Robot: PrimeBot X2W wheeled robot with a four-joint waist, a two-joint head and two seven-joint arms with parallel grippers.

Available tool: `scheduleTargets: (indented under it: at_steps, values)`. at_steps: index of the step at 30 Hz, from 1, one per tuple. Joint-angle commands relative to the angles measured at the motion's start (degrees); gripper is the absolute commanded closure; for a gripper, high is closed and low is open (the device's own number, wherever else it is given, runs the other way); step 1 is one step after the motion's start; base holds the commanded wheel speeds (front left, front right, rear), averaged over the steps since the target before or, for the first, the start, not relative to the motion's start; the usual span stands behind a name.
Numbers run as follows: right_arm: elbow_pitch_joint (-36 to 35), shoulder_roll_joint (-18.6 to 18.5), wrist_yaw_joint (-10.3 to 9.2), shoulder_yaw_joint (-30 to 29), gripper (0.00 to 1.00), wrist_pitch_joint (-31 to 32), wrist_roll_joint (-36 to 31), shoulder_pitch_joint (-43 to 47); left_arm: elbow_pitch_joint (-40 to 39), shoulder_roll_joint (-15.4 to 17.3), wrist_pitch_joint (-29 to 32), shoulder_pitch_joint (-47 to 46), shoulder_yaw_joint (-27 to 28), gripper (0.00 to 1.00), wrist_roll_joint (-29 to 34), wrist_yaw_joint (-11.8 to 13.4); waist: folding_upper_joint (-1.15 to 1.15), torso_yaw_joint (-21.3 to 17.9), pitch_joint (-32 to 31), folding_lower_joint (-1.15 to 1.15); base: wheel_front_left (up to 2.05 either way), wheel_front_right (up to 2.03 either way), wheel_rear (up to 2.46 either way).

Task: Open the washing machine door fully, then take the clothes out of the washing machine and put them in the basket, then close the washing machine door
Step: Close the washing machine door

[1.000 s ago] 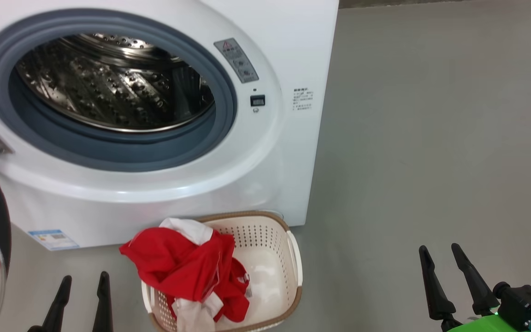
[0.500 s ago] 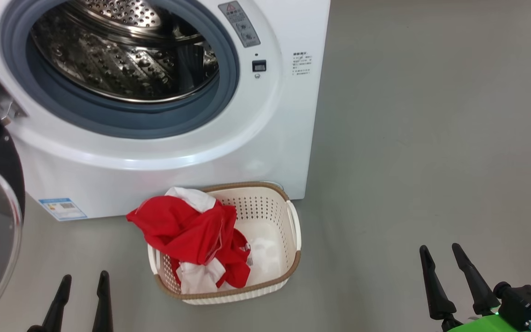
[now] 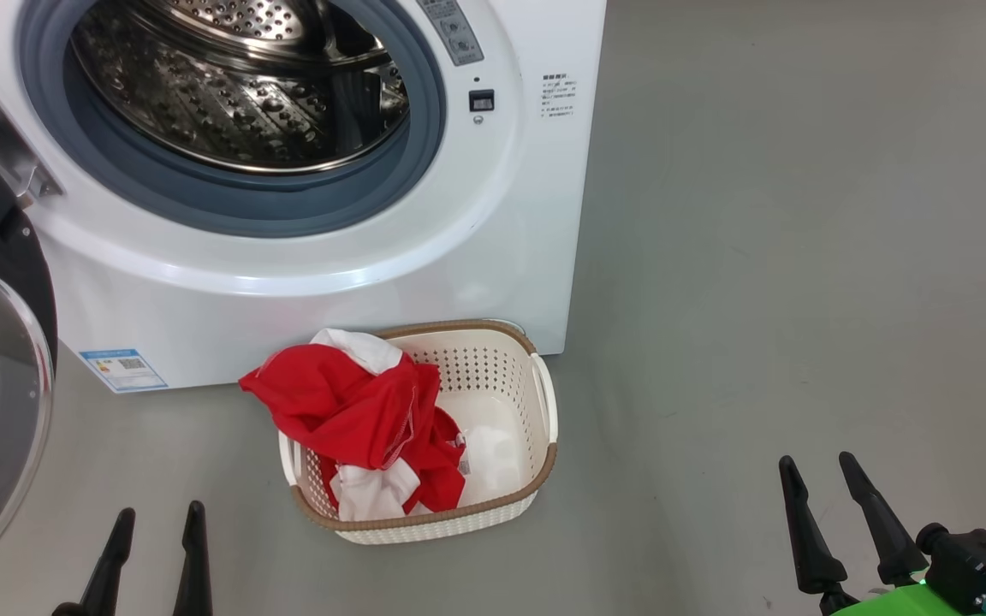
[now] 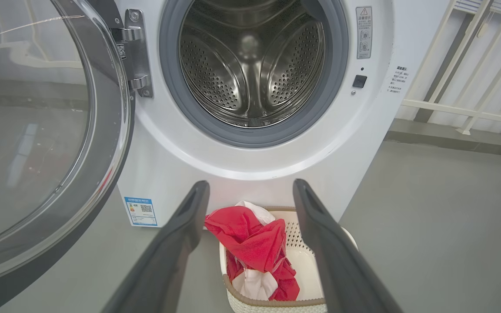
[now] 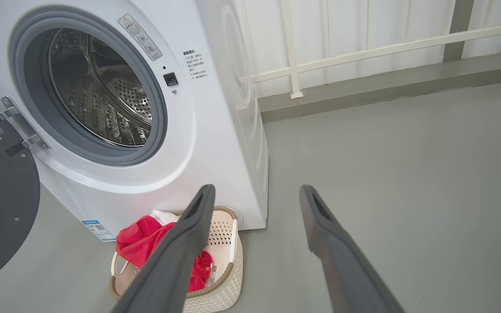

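Clothes (image 3: pixel 347 415) lie in one basket (image 3: pixel 501 376); left gripper (image 3: pixel 159 509) and right gripper (image 3: pixel 816 458) spread, empty

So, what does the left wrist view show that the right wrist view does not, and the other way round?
Left wrist view: the back wall of the drum, seen straight on, and the open left end effector.
Right wrist view: the side panel of the washing machine, and the open right end effector.
Both: the washing machine door standing open, the empty drum, the clothes in the basket, and the blue label sticker.
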Motion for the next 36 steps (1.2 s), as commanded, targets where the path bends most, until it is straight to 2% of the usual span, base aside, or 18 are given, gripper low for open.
scheduleTargets:
  at_steps: [1,9,15,26,36]
  values:
    - [-1.31,-0.65,0.28,1.24,0.00,-0.37,0.13,-0.92,-1.50,0.53,-0.28,-1.78,1.72,0.00,0.26,-0.32,0.00,0.02,0.00,0.00,0.00,0.00,0.00]
    - [-1.26,-0.65,0.28,1.26,0.00,-0.37,-0.13,-0.71,-0.93,0.17,-0.28,-1.91,1.86,0.00,0.25,-0.32,0.00,0.61,-0.34,0.00,0.00,0.00,0.00]
    - [-1.08,-0.65,0.28,1.38,0.00,-0.37,-0.41,-0.29,0.16,-0.49,-0.28,-1.95,2.55,0.00,0.72,-0.32,0.00,2.83,-0.99,0.00,0.00,0.00,0.00]
    - [-0.10,-0.65,0.28,2.95,0.00,-0.37,-1.31,-0.37,3.23,-1.31,-0.28,-1.58,4.45,0.00,0.59,-0.31,0.00,10.93,-2.23,0.00,0.00,0.00,0.00]
    - [0.60,-0.65,0.28,4.44,0.00,-0.37,-2.08,-1.11,4.28,-1.34,-0.28,-0.73,2.73,0.00,-1.58,1.02,0.00,18.18,-3.24,0.00,0.00,0.00,0.00]
